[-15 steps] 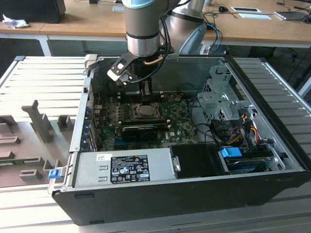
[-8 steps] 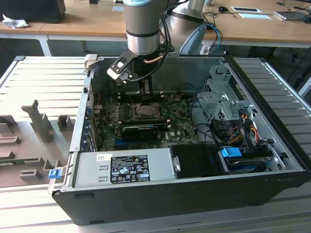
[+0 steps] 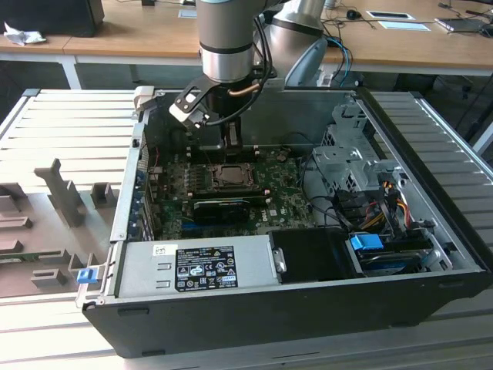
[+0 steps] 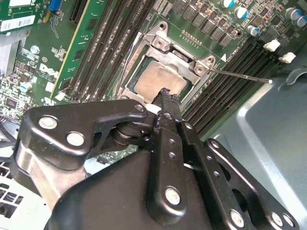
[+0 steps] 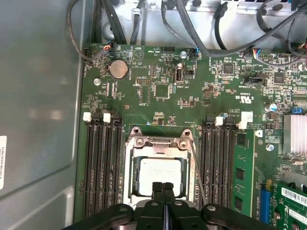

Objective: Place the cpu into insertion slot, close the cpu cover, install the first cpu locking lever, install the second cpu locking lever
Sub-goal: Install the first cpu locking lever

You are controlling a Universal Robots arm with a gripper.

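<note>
On the ribbed grey table (image 3: 62,131) stands an open black computer case (image 3: 308,308), and the arm (image 3: 227,38) reaches down into it over the green motherboard (image 5: 158,81). In the first wrist view the insertion slot (image 5: 160,140) sits between two banks of long black memory slots (image 5: 103,163), the cpu cover (image 5: 130,172) lies flat on it, and the cpu (image 5: 160,170) shows its dull grey top through the cover's cut-out. The claw (image 5: 163,187) has its fingers pressed together with nothing between them, at the edge of the cpu, and in the second wrist view a thin wire lever (image 4: 240,75) sticks out sideways from a corner of the slot.
</note>
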